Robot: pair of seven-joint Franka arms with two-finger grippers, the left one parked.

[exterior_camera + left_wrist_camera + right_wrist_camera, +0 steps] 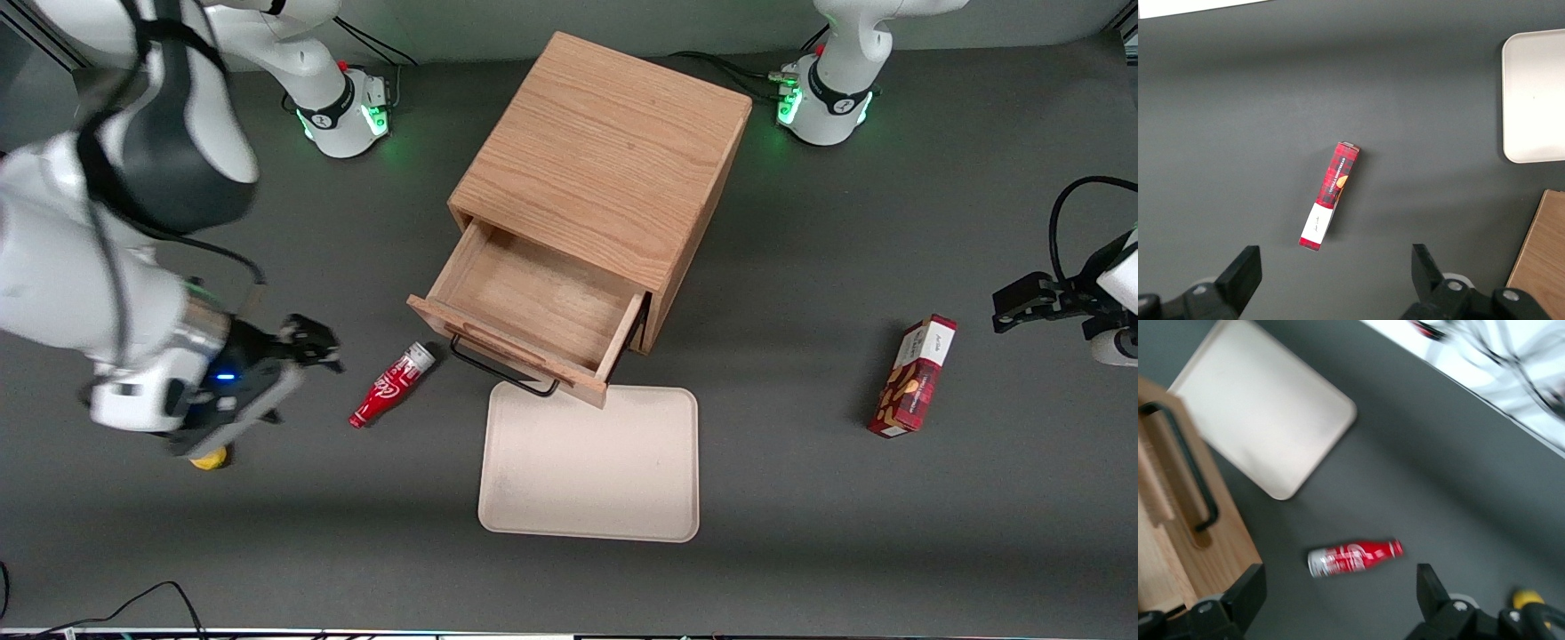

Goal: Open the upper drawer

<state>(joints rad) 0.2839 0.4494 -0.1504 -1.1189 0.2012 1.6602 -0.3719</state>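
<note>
The upper drawer (pixel 533 316) of the oak cabinet (pixel 605 169) stands pulled out, its inside bare, with its thin black wire handle (pixel 502 373) at the front. The drawer front and handle (pixel 1188 470) also show in the right wrist view. My gripper (pixel 311 347) hangs above the table toward the working arm's end, well away from the handle. Its fingers (pixel 1431 590) are spread wide and hold nothing. The lower drawer is hidden under the upper one.
A red bottle (pixel 391 384) lies on the table between my gripper and the drawer, also in the right wrist view (pixel 1355 558). A beige tray (pixel 589 462) lies in front of the drawer. A red plaid box (pixel 913 376) lies toward the parked arm's end. A yellow object (pixel 211 460) sits under my arm.
</note>
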